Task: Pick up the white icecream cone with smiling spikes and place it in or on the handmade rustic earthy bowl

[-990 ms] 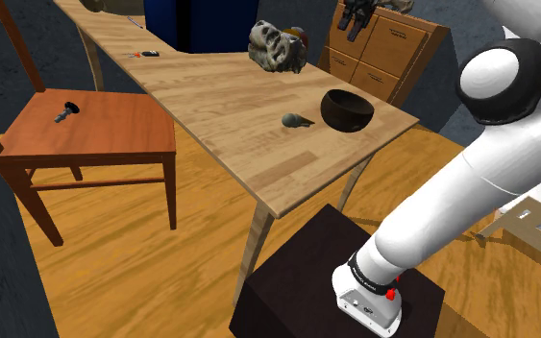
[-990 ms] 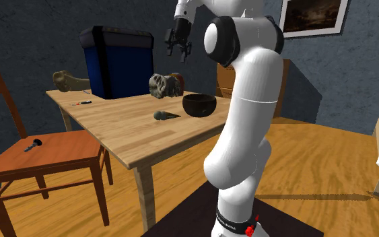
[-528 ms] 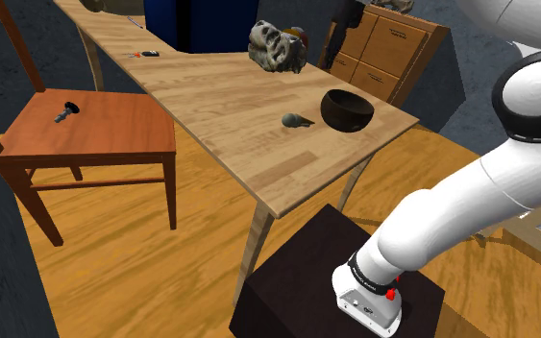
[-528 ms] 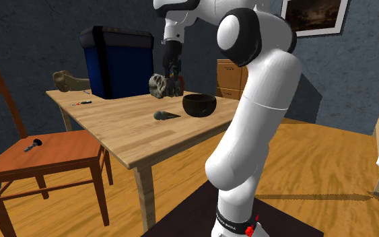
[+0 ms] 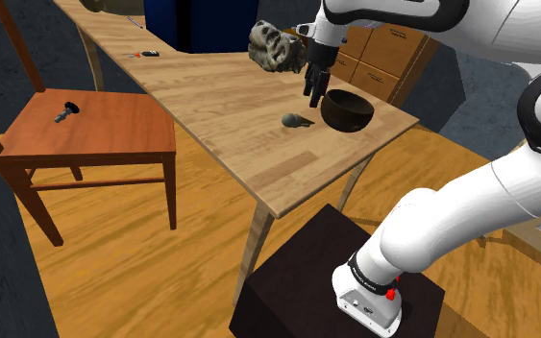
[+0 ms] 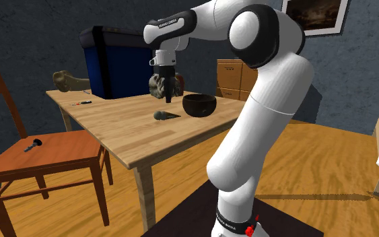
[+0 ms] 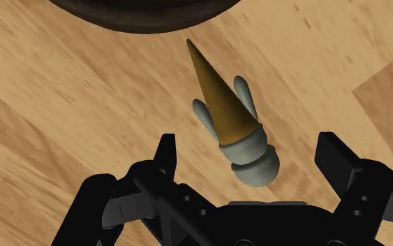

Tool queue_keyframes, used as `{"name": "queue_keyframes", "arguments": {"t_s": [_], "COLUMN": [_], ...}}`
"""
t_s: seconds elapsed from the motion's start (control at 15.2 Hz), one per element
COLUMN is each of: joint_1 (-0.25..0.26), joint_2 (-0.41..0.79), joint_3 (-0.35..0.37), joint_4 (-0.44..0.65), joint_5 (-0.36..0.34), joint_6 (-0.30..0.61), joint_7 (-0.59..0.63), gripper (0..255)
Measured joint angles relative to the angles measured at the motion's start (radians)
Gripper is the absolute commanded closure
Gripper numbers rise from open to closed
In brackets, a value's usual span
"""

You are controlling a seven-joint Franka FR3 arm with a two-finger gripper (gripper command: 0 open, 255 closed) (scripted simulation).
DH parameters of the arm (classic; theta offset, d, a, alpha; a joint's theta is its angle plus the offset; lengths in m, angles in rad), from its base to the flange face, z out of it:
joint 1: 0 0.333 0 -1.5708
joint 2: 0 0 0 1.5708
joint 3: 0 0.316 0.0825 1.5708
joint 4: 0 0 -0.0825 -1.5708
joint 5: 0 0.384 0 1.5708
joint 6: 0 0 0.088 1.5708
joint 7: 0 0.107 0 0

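The ice cream cone [image 5: 297,121] lies on its side on the wooden table [image 5: 222,144], just beside the dark round bowl [image 5: 347,108]. In the wrist view the cone [image 7: 226,115] has a brown pointed cone, grey-white scoops and two small grey spikes, and its tip points at the bowl [image 7: 146,14]. My gripper [image 5: 316,96] hangs open a little above the cone, pointing down, with nothing held. From the second exterior view the gripper [image 6: 166,94] hovers over the cone [image 6: 164,115], left of the bowl [image 6: 199,104]. The black fingers [image 7: 165,150] stand wide apart either side of the scoops.
A grey rock-like figure [image 5: 276,45] stands on the table behind the gripper. A blue box [image 6: 117,60] sits further back. A wooden chair [image 5: 86,130] with a small dark object [image 5: 64,110] stands at the shoulder view's left. A wooden dresser [image 5: 383,48] stands beyond the table.
The arm has swung down and forward. The gripper has dropped from high above the table to just over the cone, still open.
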Motion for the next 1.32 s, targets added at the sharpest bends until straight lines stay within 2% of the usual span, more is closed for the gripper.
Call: {"name": "queue_keyframes", "arguments": {"t_s": [0.53,0.92,0.99,1.32], "joint_1": [0.004,0.005,0.005,0.005], "joint_2": [-0.016,-0.017,-0.017,-0.022], "joint_3": [0.001,0.002,0.002,0.003], "joint_4": [-0.126,-0.136,-0.136,-0.130], "joint_5": [-0.019,-0.019,-0.019,-0.018], "joint_6": [0.116,0.126,0.126,0.126], "joint_7": [-0.025,-0.023,-0.023,-0.023], "gripper": [0,0,255,255]}}
